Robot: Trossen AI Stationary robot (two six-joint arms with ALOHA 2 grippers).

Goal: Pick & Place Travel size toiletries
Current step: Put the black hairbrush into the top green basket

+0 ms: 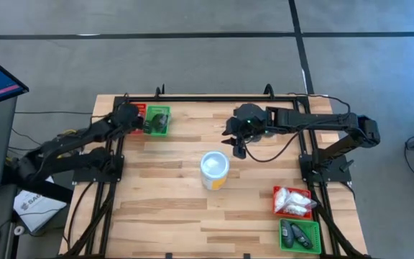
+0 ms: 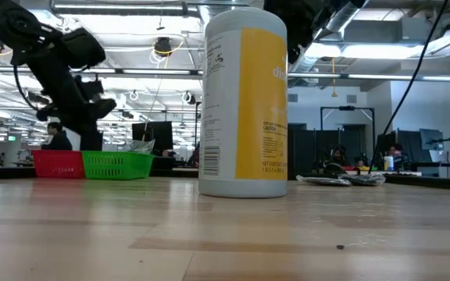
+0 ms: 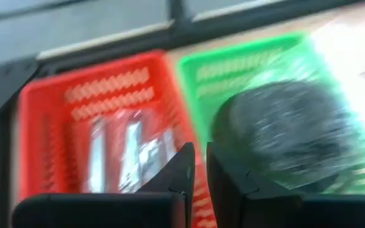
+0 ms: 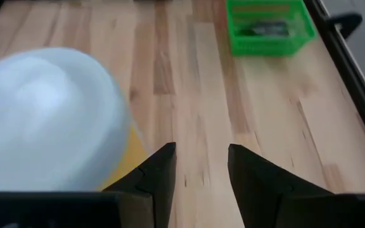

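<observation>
Overhead, left gripper (image 1: 146, 122) jaws barely parted at the green tray (image 1: 158, 121); right gripper (image 1: 239, 147) jaws spread over bare table (image 1: 171, 208).

A: Where is the left gripper (image 1: 144, 121)?
B: Far left, arm stretched out, fingers (image 3: 181, 171) almost together, nothing between.
A: The right gripper (image 1: 237, 146)?
B: Mid-table, fingers (image 4: 160, 172) apart, empty.

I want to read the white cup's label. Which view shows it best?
The low view: the white cup stands close, its side printing facing the camera. The high view shows its top and just a bit of its side, the right wrist view a blurred lid edge, the left wrist view nothing.
</observation>
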